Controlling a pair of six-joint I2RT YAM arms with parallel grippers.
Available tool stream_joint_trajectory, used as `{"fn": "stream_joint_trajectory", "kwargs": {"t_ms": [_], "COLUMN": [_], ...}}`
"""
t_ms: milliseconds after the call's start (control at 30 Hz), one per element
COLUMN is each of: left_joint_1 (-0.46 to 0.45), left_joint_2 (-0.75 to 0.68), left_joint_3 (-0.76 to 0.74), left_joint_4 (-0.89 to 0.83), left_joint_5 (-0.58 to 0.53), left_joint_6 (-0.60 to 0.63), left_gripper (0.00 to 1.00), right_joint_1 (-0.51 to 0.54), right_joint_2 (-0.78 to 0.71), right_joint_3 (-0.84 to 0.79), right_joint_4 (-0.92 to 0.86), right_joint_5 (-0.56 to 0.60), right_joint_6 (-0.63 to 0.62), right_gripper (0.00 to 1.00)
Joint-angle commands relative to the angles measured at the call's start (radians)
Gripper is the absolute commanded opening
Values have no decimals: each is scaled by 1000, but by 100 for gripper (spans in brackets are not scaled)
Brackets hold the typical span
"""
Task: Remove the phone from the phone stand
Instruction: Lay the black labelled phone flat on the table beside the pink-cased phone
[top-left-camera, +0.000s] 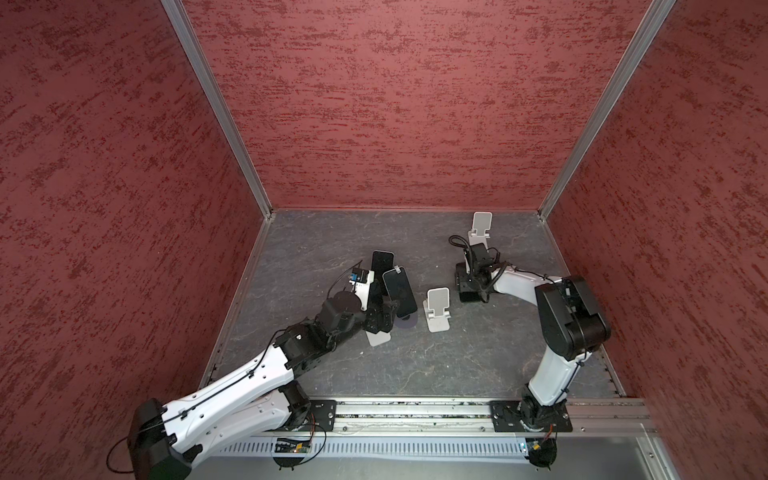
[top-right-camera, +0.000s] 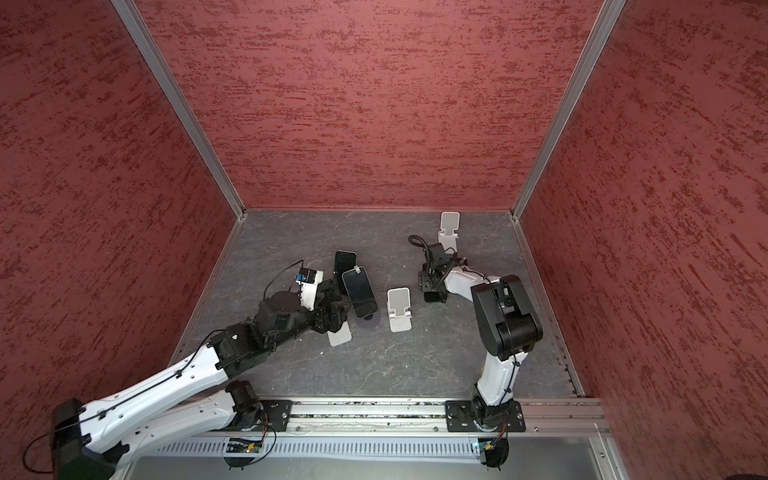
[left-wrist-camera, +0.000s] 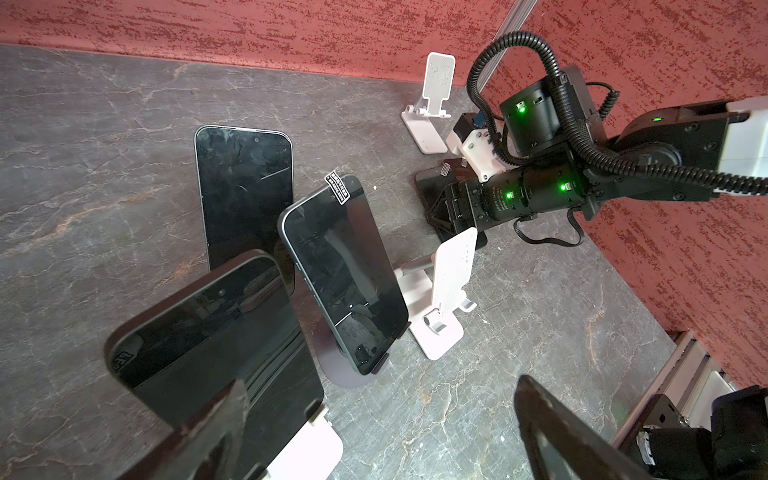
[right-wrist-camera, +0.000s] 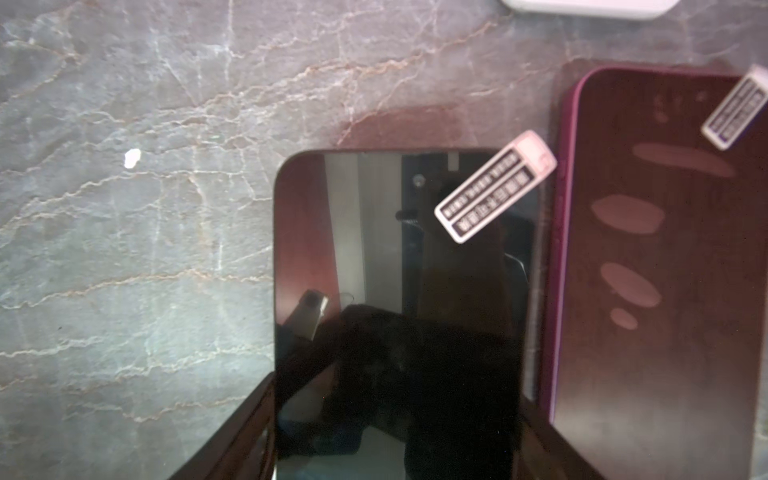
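Left gripper (left-wrist-camera: 380, 384), jaws wide apart, flanks the phone (left-wrist-camera: 216, 353): a glossy black slab with rounded corners, leaning in the white plastic phone stand (left-wrist-camera: 307, 449). Behind, a stickered phone (left-wrist-camera: 345, 274) rests on a round lilac stand (left-wrist-camera: 336, 374); a third phone (left-wrist-camera: 245, 191) shows beyond, lower end hidden. Mid-table, an empty white stand (left-wrist-camera: 449, 286). Right gripper (top-left-camera: 469, 291) hangs low over a flat phone (right-wrist-camera: 399, 291) beside a magenta-cased phone (right-wrist-camera: 665, 249) on the veined grey table (left-wrist-camera: 104, 166); whether it clamps cannot be told. Farthest, a second empty stand (left-wrist-camera: 434, 87).
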Motion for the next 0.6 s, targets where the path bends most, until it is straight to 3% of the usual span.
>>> {"fn": "stream_joint_trajectory", "kwargs": {"t_ms": [0,567], "left_joint_1": [3,3], "left_joint_2": [-14,-18], "left_joint_3": [1,0], "left_joint_4": [15,12], "left_joint_5": [-13,-15], "left_joint_6": [20,31], "left_gripper": [99,99], "right_joint_1": [-5,-5], "right_joint_2": [16,44], "right_joint_3": [33,50], "right_joint_4": [-9,-38], "right_joint_5": [25,25], "right_joint_6": [-5,-7], "right_gripper": [65,69]}}
